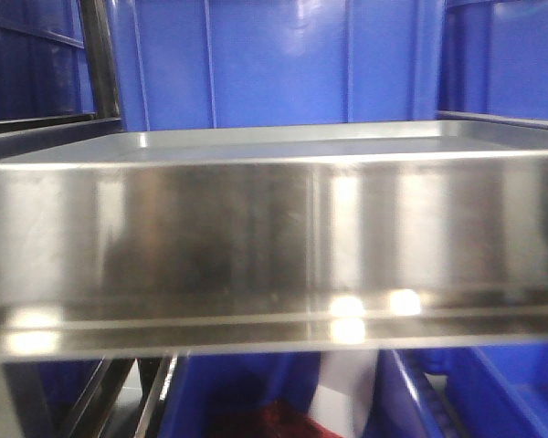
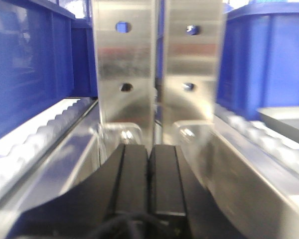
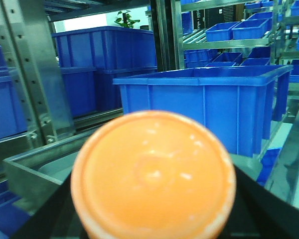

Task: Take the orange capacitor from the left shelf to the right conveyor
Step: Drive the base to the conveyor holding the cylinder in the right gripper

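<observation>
The orange capacitor (image 3: 153, 174) fills the lower middle of the right wrist view, seen end-on as a round orange face. My right gripper (image 3: 153, 221) is shut on it, and its black fingers (image 3: 271, 216) show on either side. The left shelf (image 1: 210, 228), shiny brushed steel with a raised rim, spans the front view, and nothing stands on the part of its top that shows. In the left wrist view my left gripper (image 2: 149, 152) is shut, black pads pressed together with nothing between them, facing two drilled steel uprights (image 2: 124, 64). The right conveyor is out of view.
Blue plastic bins (image 3: 204, 107) stand behind and around the capacitor, on racks with perforated steel posts (image 3: 32, 74). A grey steel rimmed tray (image 3: 35, 172) lies at the lower left. Roller rails (image 2: 35, 137) run along both sides of the left gripper. More blue bins (image 1: 274, 64) stand behind the shelf.
</observation>
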`<state>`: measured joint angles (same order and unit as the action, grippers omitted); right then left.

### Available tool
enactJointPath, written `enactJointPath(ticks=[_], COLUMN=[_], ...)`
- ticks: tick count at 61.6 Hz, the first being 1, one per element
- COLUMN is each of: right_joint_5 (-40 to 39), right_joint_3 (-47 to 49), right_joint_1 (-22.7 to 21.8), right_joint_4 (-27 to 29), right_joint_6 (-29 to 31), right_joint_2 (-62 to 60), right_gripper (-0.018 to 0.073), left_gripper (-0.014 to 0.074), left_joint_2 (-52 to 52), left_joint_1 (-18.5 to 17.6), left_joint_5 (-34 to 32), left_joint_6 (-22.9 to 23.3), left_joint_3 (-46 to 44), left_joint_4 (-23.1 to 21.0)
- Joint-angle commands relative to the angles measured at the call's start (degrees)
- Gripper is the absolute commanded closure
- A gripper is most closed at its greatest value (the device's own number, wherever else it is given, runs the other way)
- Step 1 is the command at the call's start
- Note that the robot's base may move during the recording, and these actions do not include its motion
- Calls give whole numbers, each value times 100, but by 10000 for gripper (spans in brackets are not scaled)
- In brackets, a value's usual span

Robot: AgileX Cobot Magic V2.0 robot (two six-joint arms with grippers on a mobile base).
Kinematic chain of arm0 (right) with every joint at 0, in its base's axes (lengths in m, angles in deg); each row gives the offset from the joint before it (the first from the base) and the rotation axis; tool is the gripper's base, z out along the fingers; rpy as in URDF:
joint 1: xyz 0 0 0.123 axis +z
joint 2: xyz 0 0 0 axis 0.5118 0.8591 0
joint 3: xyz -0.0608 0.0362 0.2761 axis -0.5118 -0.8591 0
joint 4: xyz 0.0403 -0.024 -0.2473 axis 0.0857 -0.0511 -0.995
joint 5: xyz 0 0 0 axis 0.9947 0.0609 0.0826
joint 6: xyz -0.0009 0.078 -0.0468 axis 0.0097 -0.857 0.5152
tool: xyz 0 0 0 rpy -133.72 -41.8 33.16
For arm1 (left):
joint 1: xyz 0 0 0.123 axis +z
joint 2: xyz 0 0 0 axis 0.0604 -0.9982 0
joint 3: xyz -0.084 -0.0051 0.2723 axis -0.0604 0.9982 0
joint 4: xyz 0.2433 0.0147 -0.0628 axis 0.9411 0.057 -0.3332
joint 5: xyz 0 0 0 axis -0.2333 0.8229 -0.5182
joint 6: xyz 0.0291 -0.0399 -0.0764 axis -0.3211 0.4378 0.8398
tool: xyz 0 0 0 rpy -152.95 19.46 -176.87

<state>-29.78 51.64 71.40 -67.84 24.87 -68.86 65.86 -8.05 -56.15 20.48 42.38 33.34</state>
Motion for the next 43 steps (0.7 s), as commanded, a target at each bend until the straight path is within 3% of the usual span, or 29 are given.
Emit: enactJointPath(ticks=[1, 43], right_joint_5=[-486, -479], right_joint_3=[134, 95], right_joint_1=[-5, 4], right_joint_4=[-102, -102], right_joint_6=[7, 7], right_joint_2=[33, 44], right_gripper=[501, 501], left_gripper=[701, 701], left_joint_2=[-33, -46], left_joint_1=[-32, -32], left_joint_5=[-478, -490], left_joint_6=[0, 0], left_joint_3=[-34, -34], left_joint_4=[-31, -31])
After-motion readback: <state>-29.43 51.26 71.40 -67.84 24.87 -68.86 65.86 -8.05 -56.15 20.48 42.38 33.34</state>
